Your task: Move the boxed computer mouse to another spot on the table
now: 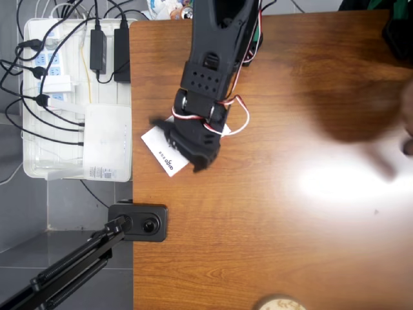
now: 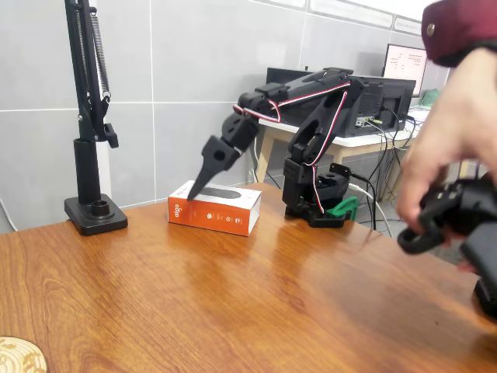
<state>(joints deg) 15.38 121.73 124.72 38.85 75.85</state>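
The boxed computer mouse (image 1: pixel 159 147) (image 2: pixel 215 207) lies flat near the table's (image 1: pixel 290 213) (image 2: pixel 233 303) left edge in the overhead view. It is white on top with an orange-red side panel facing the fixed view. My black gripper (image 1: pixel 177 144) (image 2: pixel 194 190) reaches down over the box's end with the small print. From overhead, one fingertip (image 1: pixel 155 123) pokes out on one long side of the box and the other on the opposite side, so the jaws look open astride it. My arm hides most of the box top.
A white tray (image 1: pixel 32 169) of cables, power strips and a white router box sits off the table's left edge. A black stand base (image 1: pixel 139 223) (image 2: pixel 95 214) stands close to the box. My arm's base (image 2: pixel 314 203) is behind. A person's hand (image 2: pixel 446 132) hovers at the right.
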